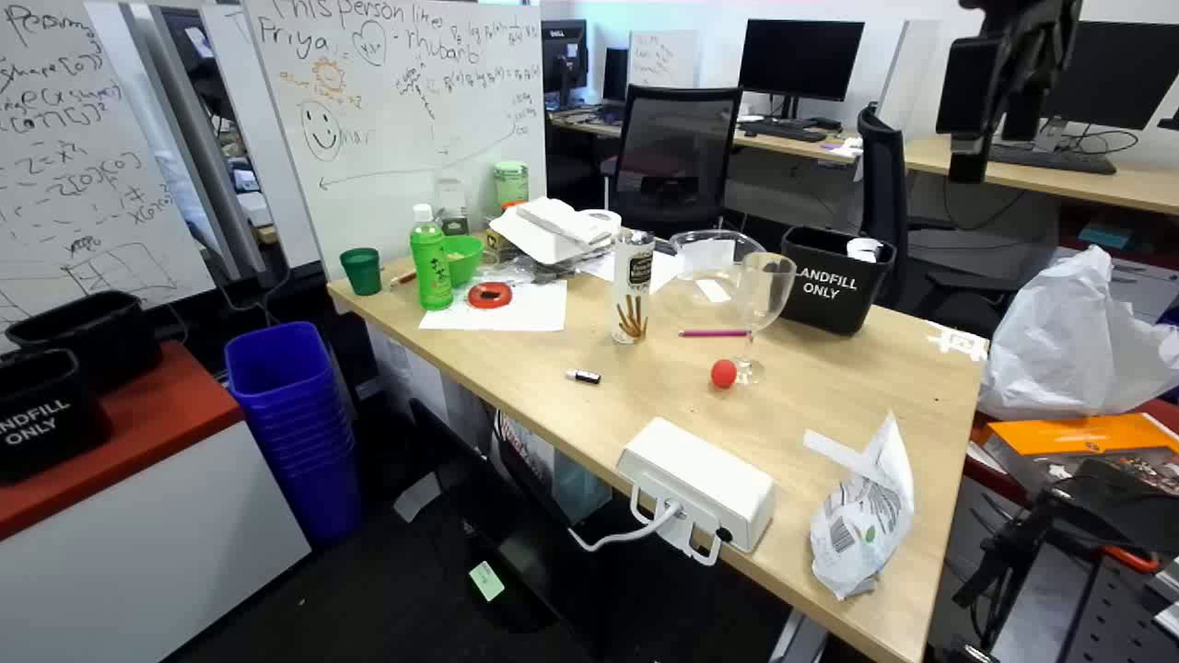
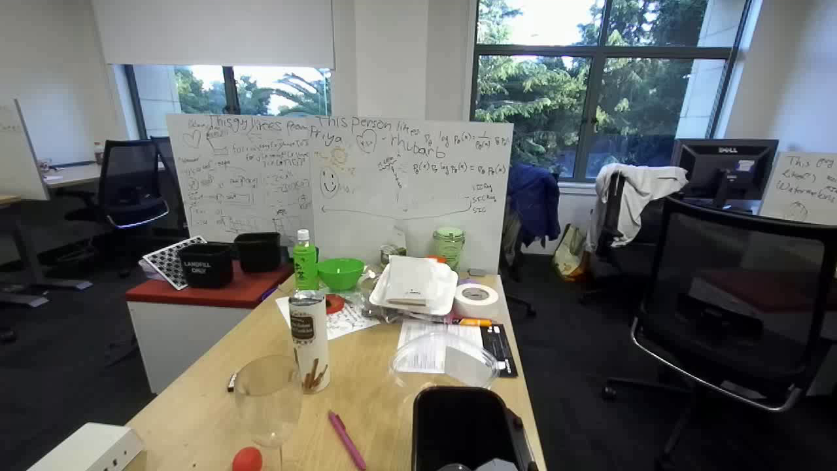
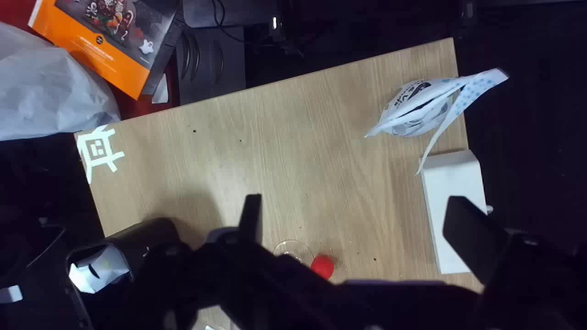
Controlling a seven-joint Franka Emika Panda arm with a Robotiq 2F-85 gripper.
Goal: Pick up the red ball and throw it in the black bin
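Observation:
The small red ball (image 1: pixel 723 374) lies on the wooden table against the foot of a clear wine glass (image 1: pixel 766 290). It also shows at the bottom of an exterior view (image 2: pixel 247 459) and, partly hidden by the gripper, in the wrist view (image 3: pixel 323 266). The black bin (image 1: pixel 834 293) with white lettering stands at the table's far edge, with some whitish rubbish inside. It also shows in an exterior view (image 2: pixel 424 435) and at lower left in the wrist view (image 3: pixel 158 231). My gripper (image 1: pixel 997 147) is high above the table, fingers wide apart and empty (image 3: pixel 355 201).
A white box (image 1: pixel 697 483) and a white bag (image 1: pixel 866 525) are at the near side. A tall canister (image 1: pixel 634 290), a pink pen (image 1: pixel 714 332) and a clear plastic container (image 1: pixel 709 249) are around the glass. More black bins (image 1: pixel 41 414) stand on a red-topped cabinet.

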